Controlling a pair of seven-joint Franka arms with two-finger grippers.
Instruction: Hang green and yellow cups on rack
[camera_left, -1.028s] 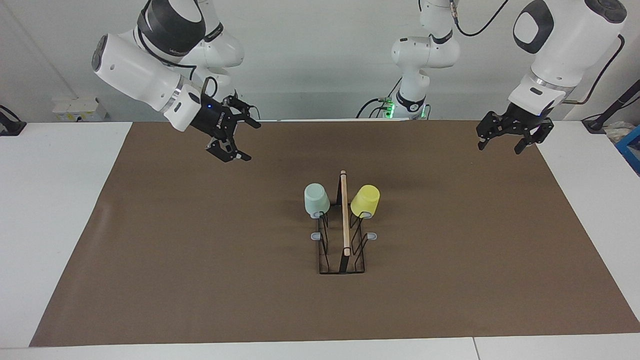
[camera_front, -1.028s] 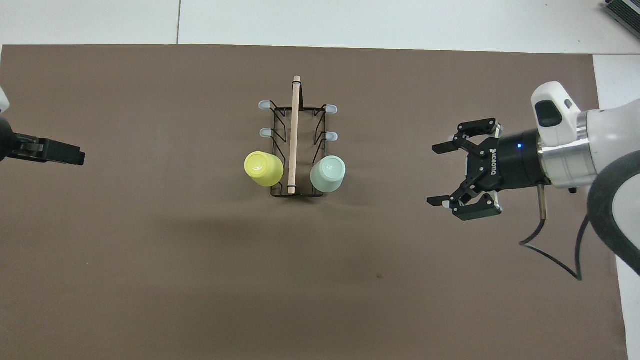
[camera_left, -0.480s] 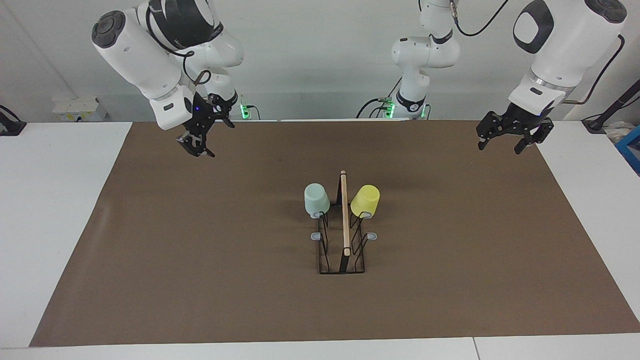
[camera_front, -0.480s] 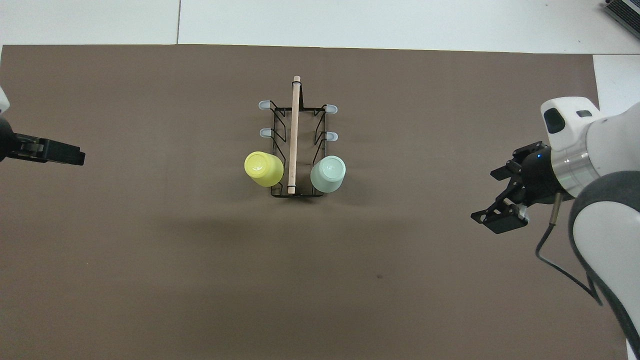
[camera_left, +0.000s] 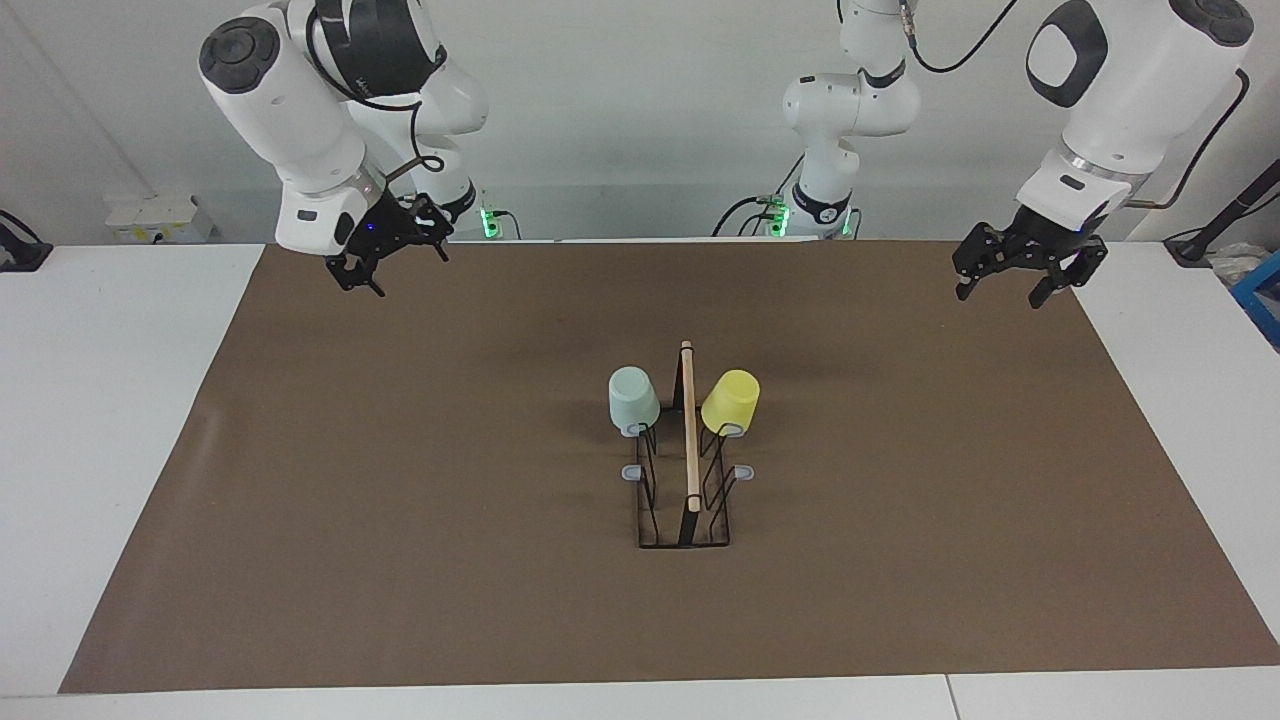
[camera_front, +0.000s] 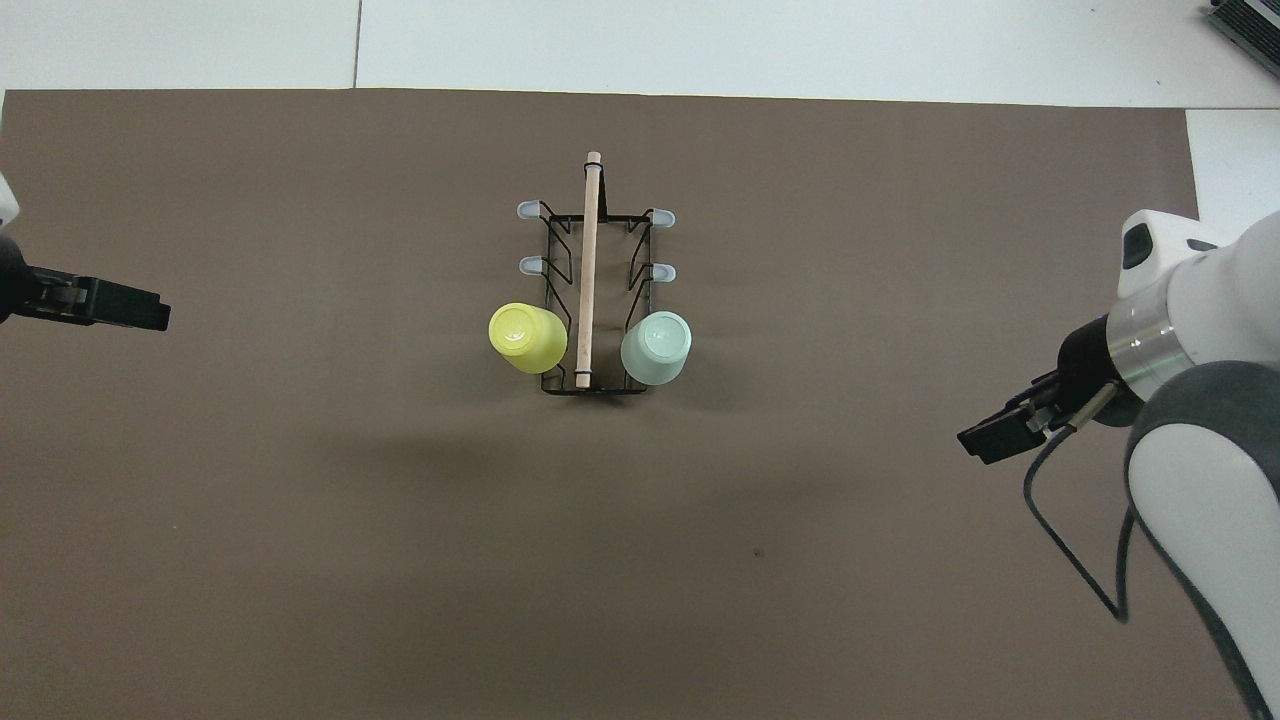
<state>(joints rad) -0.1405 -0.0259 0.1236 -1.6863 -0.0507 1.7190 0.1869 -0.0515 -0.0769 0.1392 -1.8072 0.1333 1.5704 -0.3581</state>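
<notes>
The black wire rack (camera_left: 690, 440) with its wooden rod stands mid-table; it also shows in the overhead view (camera_front: 588, 270). The mint green cup (camera_left: 633, 398) (camera_front: 656, 347) hangs upside down on the prong nearest the robots on the right arm's side. The yellow cup (camera_left: 731, 400) (camera_front: 527, 337) hangs the same way on the left arm's side. My right gripper (camera_left: 390, 265) (camera_front: 1000, 435) is open and empty, raised over the mat toward the right arm's end. My left gripper (camera_left: 1002, 290) (camera_front: 140, 310) waits open and empty over the mat's edge at the left arm's end.
A brown mat (camera_left: 400, 480) covers the white table (camera_left: 100, 400). The rack's other prongs (camera_left: 631, 472) with grey tips are bare. The left arm's base (camera_left: 825, 200) stands at the robots' edge of the table.
My right gripper has drawn away from the rack toward the right arm's end of the table and turned to point down. The left gripper, rack and cups have not moved.
</notes>
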